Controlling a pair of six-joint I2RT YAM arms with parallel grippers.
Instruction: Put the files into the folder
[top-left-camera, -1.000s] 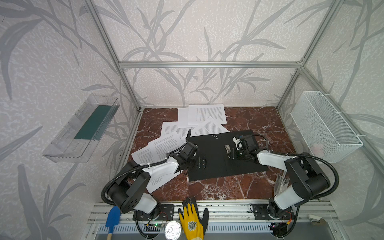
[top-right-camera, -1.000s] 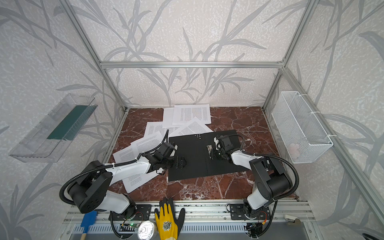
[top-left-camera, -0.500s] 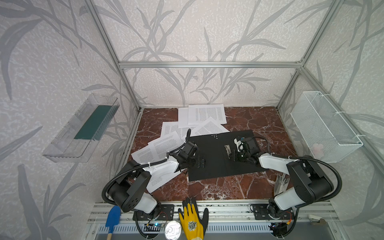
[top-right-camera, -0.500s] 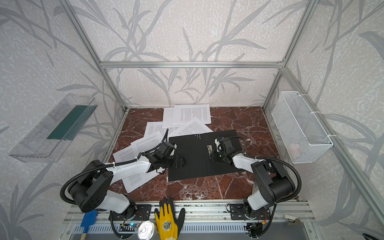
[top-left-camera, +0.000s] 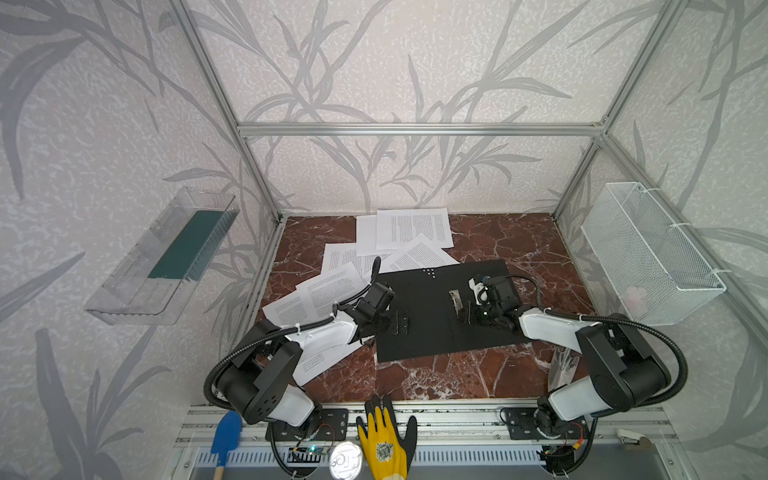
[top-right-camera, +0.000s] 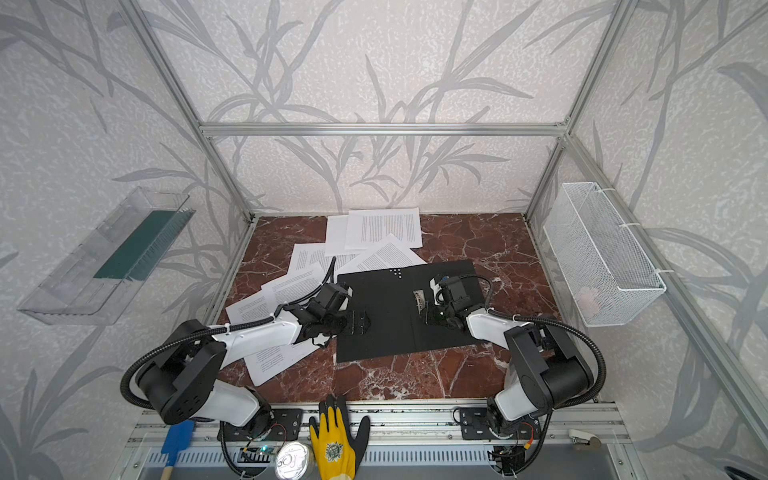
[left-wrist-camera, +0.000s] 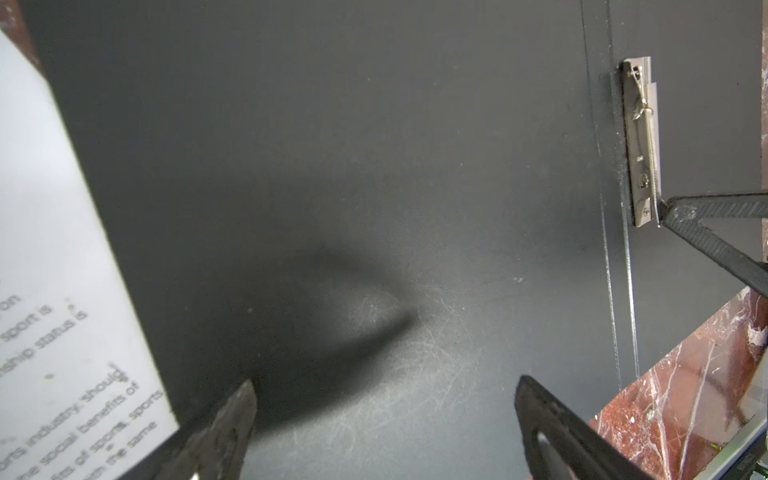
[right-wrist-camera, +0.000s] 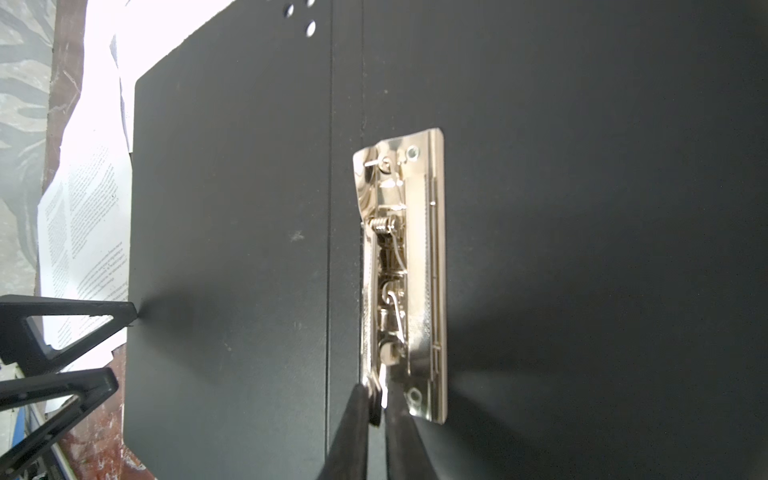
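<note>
Right wrist, open folder (right-wrist-camera: 228, 249), metal clip (right-wrist-camera: 415, 270) inside

Both arms stretched low, forward, converging. Left gripper (left-wrist-camera: 384, 388) jaws spread wide. Right gripper (right-wrist-camera: 380, 395) jaws pinched nearly together.

On one of the files (left-wrist-camera: 62, 257): "sport is", "industry, should", "social benefits of"
</note>
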